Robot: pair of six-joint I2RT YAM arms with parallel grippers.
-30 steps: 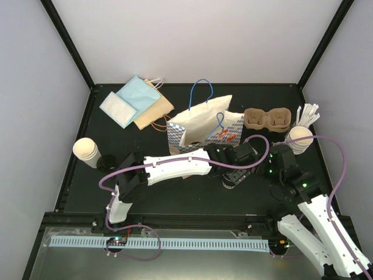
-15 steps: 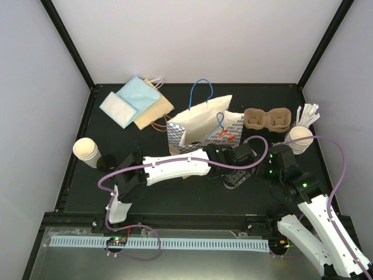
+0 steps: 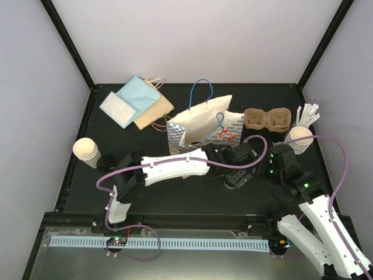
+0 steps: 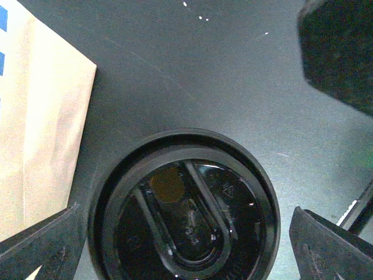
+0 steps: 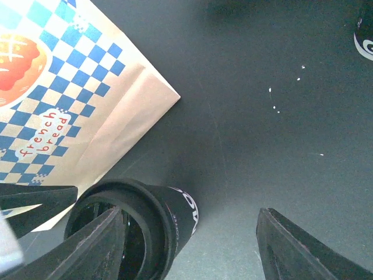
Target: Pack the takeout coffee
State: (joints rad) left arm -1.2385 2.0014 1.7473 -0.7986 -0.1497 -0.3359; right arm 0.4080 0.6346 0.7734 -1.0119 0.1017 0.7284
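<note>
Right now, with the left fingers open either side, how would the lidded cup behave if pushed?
The cup stands upright, so a push near the lid would probably tip it rather than slide it. Being round, it would likely roll once down. The lid looks glossy plastic, so fingers may slip there.

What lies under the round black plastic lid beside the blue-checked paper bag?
The round black plastic lid caps a black-sided cup with white lettering; the cup's contents are covered.
</note>
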